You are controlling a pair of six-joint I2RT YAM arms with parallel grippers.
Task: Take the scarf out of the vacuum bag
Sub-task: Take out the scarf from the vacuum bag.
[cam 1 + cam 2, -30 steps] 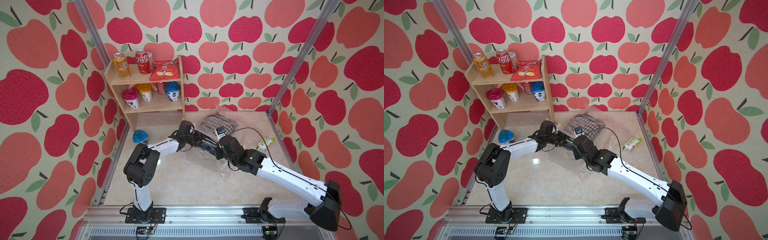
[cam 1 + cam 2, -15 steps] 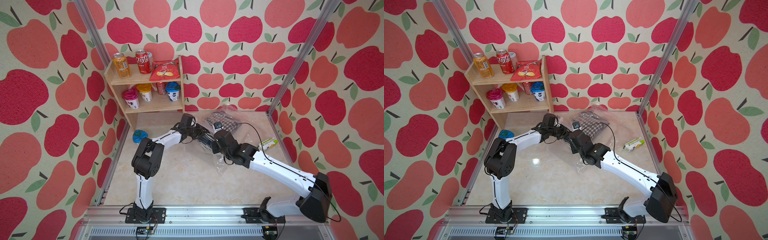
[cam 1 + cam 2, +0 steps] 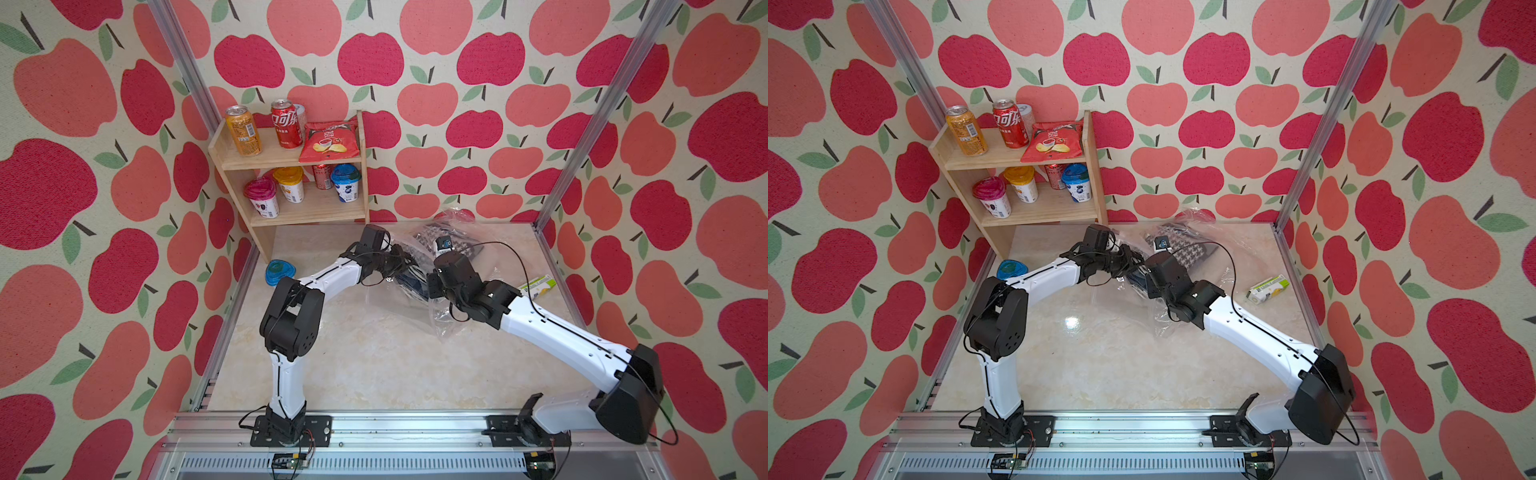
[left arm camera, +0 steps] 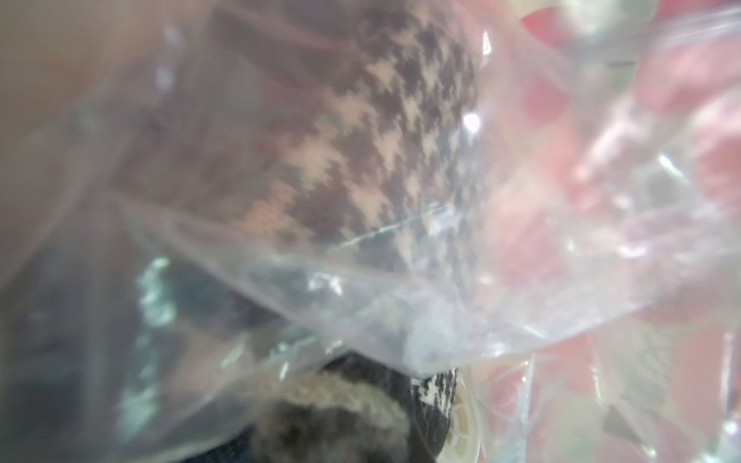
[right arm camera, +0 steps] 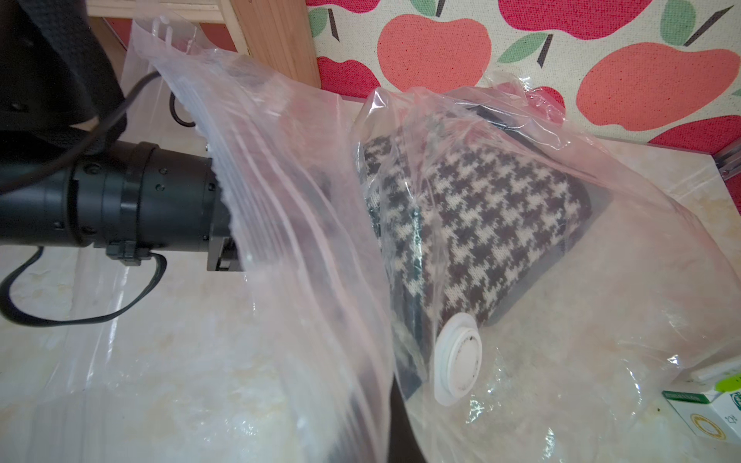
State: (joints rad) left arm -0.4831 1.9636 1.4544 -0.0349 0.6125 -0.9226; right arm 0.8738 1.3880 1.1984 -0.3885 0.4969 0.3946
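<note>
A: Where is the scarf (image 5: 481,224) seen?

B: It is seen inside the bag (image 5: 625,256), on the table just right of the shelf (image 3: 364,174); the bag's mouth is turned toward the shelf; the valve (image 5: 459,358) is seen at the scarf's edge.

A: And the claws?

B: The left claw (image 3: 409,266) is pictured inside the mouth; it is veiled by film, so apart or together cannot be told; the right claw (image 5: 401,433) is pinched together on the bag's film.
</note>
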